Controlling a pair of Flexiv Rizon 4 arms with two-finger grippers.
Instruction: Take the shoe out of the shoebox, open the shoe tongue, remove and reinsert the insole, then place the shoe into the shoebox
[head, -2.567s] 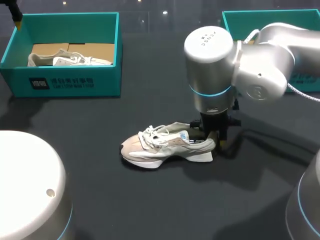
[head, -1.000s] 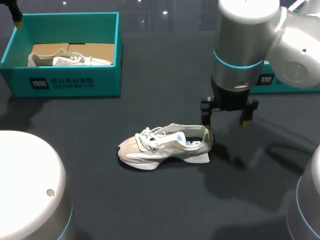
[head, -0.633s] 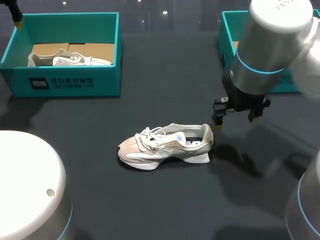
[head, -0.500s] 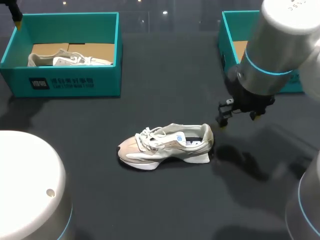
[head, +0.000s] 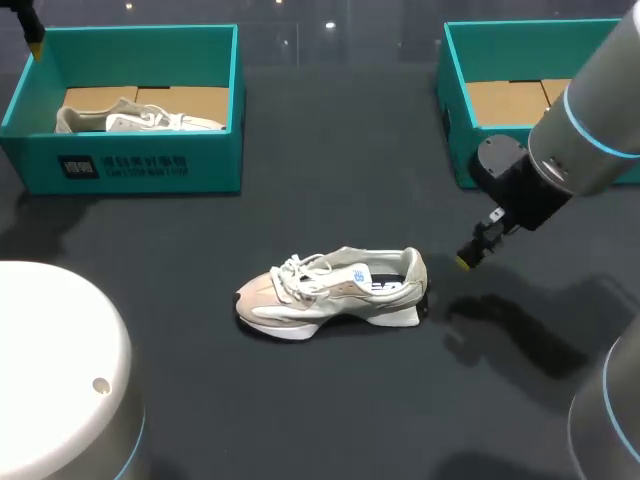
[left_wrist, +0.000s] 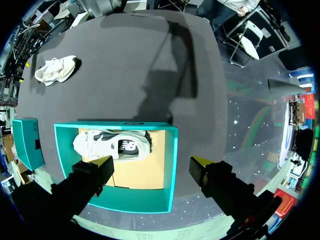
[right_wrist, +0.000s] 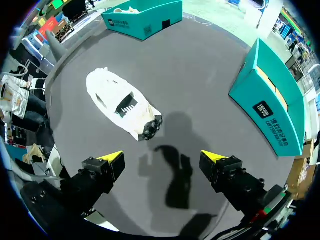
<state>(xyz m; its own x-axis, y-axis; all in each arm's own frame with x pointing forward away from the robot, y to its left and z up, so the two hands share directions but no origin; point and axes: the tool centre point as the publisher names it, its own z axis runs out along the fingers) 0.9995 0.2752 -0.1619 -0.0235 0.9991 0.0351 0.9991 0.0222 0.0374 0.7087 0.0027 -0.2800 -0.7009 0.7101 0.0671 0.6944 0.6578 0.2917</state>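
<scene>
While the right fingers (right_wrist: 114, 158) gape, the shoe (right_wrist: 122, 105) lies ahead, apart.

Head camera looks down from behind over the whole table (head: 330, 400). Left wrist camera hangs high above the shoebox (left_wrist: 172, 165) at the table's far left corner, facing straight down. Right wrist camera sits lower, nearer the shoe (right_wrist: 120, 102), which all three views share.

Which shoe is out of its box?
The beige sneaker, lying alone on the dark table. The white sneaker is inside the teal shoebox on the robot's left.
</scene>
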